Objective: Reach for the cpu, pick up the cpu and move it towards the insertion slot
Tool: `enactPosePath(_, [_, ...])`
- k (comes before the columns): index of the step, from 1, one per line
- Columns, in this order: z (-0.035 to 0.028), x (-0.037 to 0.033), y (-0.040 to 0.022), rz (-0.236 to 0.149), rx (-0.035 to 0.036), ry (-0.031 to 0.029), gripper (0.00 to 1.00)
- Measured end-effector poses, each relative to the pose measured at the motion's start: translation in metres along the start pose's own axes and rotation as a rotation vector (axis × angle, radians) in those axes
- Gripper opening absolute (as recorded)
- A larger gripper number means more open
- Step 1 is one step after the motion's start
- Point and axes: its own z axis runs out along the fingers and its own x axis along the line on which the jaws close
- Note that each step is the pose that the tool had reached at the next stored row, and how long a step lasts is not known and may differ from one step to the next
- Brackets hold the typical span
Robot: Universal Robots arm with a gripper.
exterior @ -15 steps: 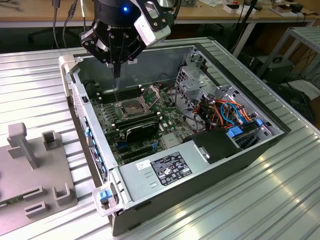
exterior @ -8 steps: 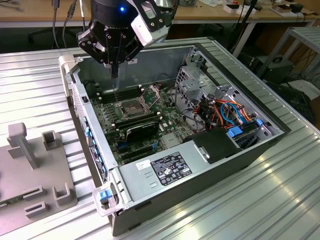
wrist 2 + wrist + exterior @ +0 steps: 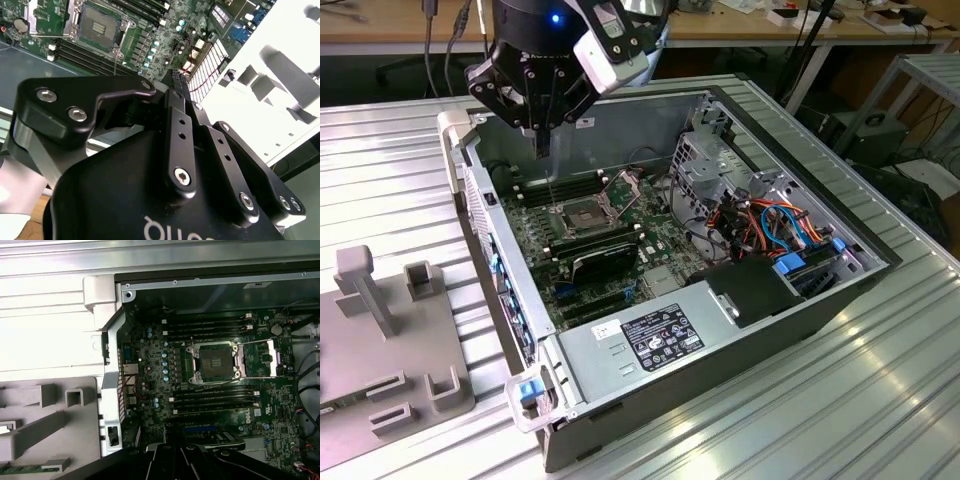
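Grey plastic fixture block [image 3: 390, 340] far toward exterior view's left of black robot pincer [image 3: 542, 146]. Pincer open or closed: cannot tell, nor whether cpu held. Square silver-framed insertion slot [image 3: 582, 212] below pincer, slightly toward exterior view's right. First wrist view, unlike exterior view, looks straight down on slot: dark centre, hinged metal plate [image 3: 270, 359] swung open.

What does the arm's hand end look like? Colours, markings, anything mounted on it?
The hand is matte black, built from flat link bars held by silver screws, with white lettering on its body. Above it, a blue light glows on the black wrist. A pale grey camera housing with a dark face sits beside it.
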Motion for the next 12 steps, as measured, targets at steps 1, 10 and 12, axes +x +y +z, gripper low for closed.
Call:
enactPosePath(1, [0.0000,0.0012,-0.0001,0.000,0.0000,0.0001,0.11])
enactPosePath(10, [0.0000,0.0085,-0.0007,0.000,0.0002,0.0010,0.11])
enactPosePath(12, [0.0001,0.0108,-0.0008,0.000,0.0001,0.0011,0.11])
